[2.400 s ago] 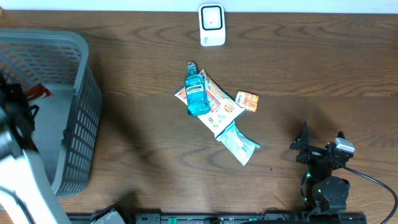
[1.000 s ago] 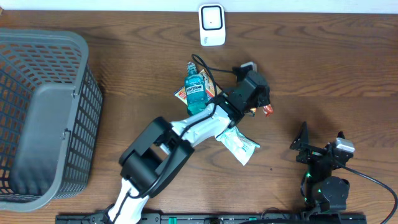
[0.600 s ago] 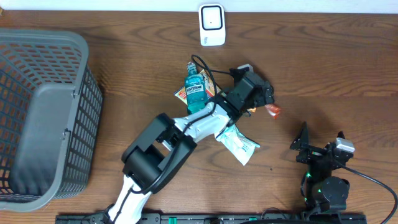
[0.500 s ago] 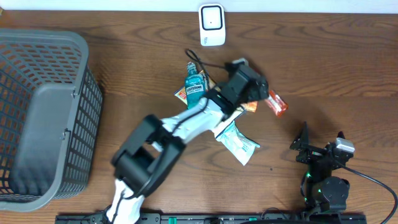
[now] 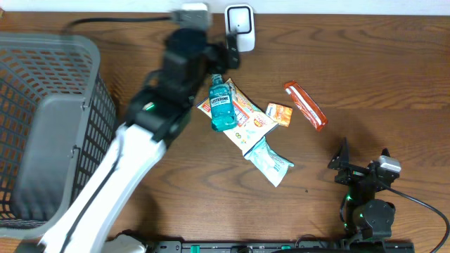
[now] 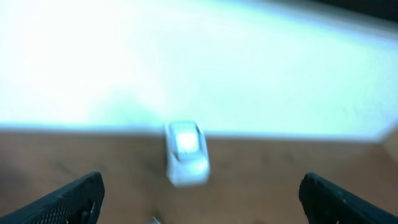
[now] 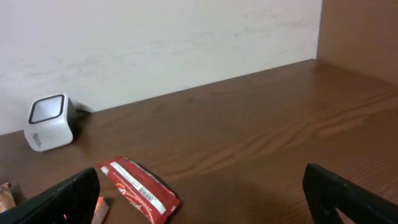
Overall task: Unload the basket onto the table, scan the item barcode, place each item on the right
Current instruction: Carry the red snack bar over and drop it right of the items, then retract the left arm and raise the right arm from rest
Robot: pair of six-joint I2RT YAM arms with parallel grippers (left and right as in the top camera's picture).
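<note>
A red snack packet (image 5: 305, 105) lies flat on the table, right of the pile, held by nothing. In the right wrist view the red packet (image 7: 140, 190) shows a white strip with a barcode facing up. The white scanner (image 5: 239, 27) stands at the table's far edge. My left gripper (image 5: 226, 55) is open and empty high above the table, well away from the scanner (image 6: 185, 154), which looks blurred in the left wrist view. My left gripper (image 6: 202, 199) has nothing between its fingers. My right gripper (image 5: 363, 152) stands open and empty at the near right, and the right gripper (image 7: 202, 196) faces the packet.
A pile sits mid-table: a blue mouthwash bottle (image 5: 223, 105), a flat snack bag (image 5: 247, 118), a small orange box (image 5: 280, 114) and a pale green pouch (image 5: 270, 161). A grey mesh basket (image 5: 84, 119) fills the left side. The scanner (image 7: 50, 121) also shows in the right wrist view.
My left gripper opened and let go of the red packet, which now rests on the table. The left arm then swung up and left, away from the pile. The right arm stayed still.
</note>
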